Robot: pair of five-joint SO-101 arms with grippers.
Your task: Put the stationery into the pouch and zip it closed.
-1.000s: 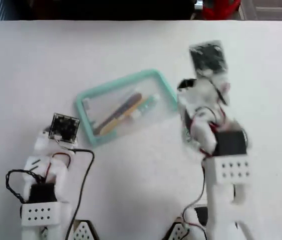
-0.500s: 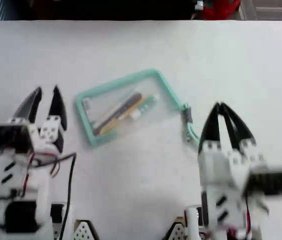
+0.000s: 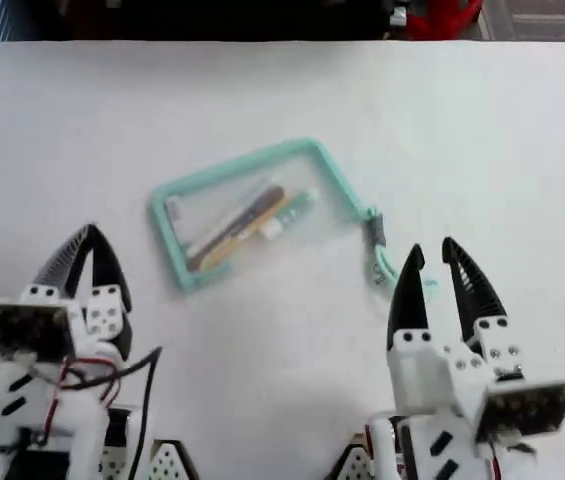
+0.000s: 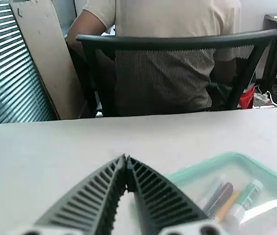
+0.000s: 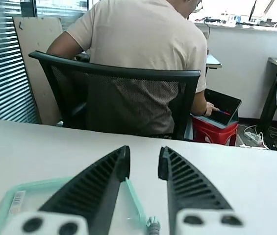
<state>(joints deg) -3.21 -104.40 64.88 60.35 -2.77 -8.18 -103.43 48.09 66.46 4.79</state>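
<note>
A clear pouch (image 3: 247, 213) with a mint-green edge lies flat in the middle of the table, with pens and other stationery (image 3: 247, 225) inside it. Its zip pull (image 3: 375, 230) and a green cord sit at the pouch's right corner. My left gripper (image 3: 90, 240) is shut and empty near the front left, a short way left of the pouch (image 4: 236, 191). My right gripper (image 3: 430, 256) stands open near the front right, with nothing between its fingers, its tips just beside the green cord and the pouch's edge (image 5: 136, 198).
The white table (image 3: 482, 130) stretches wide behind and to both sides of the pouch. Both arm bases stand at the front edge. A black mesh chair (image 5: 123, 98) stands beyond the far edge of the table.
Both arms have drawn back from the pouch toward the front edge. The left gripper has shut and the right gripper has opened. The pouch has stayed in place.
</note>
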